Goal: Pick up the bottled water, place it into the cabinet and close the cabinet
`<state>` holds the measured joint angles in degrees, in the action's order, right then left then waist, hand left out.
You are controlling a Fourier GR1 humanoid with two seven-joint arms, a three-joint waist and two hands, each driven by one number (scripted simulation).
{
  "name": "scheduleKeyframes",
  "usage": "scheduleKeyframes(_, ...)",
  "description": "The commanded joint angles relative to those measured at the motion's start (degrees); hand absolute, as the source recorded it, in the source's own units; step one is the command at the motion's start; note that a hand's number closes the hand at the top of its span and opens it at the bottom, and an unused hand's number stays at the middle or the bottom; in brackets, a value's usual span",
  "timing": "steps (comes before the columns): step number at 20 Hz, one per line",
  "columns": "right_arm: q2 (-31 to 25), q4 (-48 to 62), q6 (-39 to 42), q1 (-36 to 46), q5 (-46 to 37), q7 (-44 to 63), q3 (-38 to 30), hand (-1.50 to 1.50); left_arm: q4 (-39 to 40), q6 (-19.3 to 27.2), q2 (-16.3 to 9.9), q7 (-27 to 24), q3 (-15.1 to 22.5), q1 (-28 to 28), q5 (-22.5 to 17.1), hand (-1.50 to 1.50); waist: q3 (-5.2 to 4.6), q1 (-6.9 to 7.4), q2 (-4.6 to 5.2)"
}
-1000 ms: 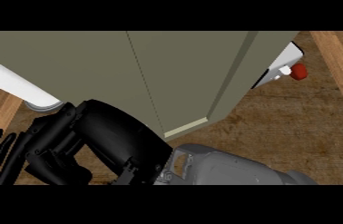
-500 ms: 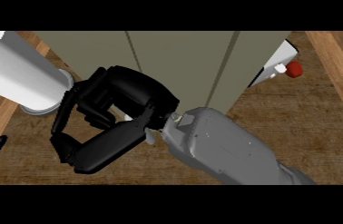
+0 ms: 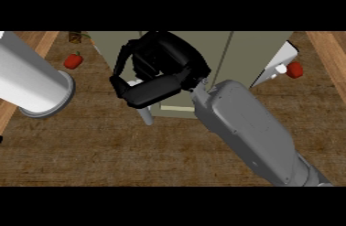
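Far L: a pale cylinder (image 3: 30, 74) w/ a flared end slants in from the upper left, a separate white object standing on the counter. The left hand itself doesn't show, so nothing to say of its state. Just right of it a small red item (image 3: 73, 60) lies on the wooden counter (image 3: 101, 152), well apart from the action.

Centre: the right hand (image 3: 159, 85) is at the cabinet door, fingers curled, pushing it shut. No bottle is visible in it. The door's pale, slim handle pokes out below the hand, plus a pale sliver betw. the fingers. Its long axis runs approx. up-down in the view, i.e. toward and away from the cabinet (image 3: 250, 51), tilted slightly.

Key relation: the hand alone sits right over the cabinet's near-left part, overlapping its front edge in the view. The grey-green cabinet spreads behind and to the right of the hand, w/ a vertical seam right of centre. The door is being closed. The right arm is the only one near.

Right: the right forearm (image 3: 250, 129) runs down to the lower right corner. Past the cabinet's right side stands a white panel (image 3: 278, 58), poss. an open door but not sure, w/ a second red item (image 3: 294, 70) just beside it.
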<state>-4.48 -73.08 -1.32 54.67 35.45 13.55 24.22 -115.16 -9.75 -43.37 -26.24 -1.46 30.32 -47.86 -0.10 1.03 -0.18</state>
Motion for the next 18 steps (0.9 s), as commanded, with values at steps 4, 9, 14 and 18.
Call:
scheduleKeyframes(4,-1.23,9.38,-2.73,2.78,-6.31,-5.01,-4.68,1.50,-2.41,0.24,0.44,3.21,-0.53,-0.70,0.64,-1.50,0.11,0.14,0.38)
scheduleKeyframes(9,-2.90,10.56,-1.98,1.94,-6.61,-6.46,-6.47,1.50,-4.65,0.87,0.86,5.03,-0.47,-0.52,-0.08,-1.50,0.14,0.22,0.32)
scheduleKeyframes(14,-3.58,13.92,-2.16,5.91,-7.63,-8.04,-8.66,-1.50,-3.22,1.13,2.66,4.43,2.34,-3.27,2.52,-1.50,0.07,0.32,0.74)
scheduleKeyframes(18,-2.96,13.95,-1.65,2.68,-8.67,-10.18,-7.19,-1.50,-5.48,2.28,1.80,6.68,0.92,-3.58,1.27,-1.50,0.13,0.25,0.56)
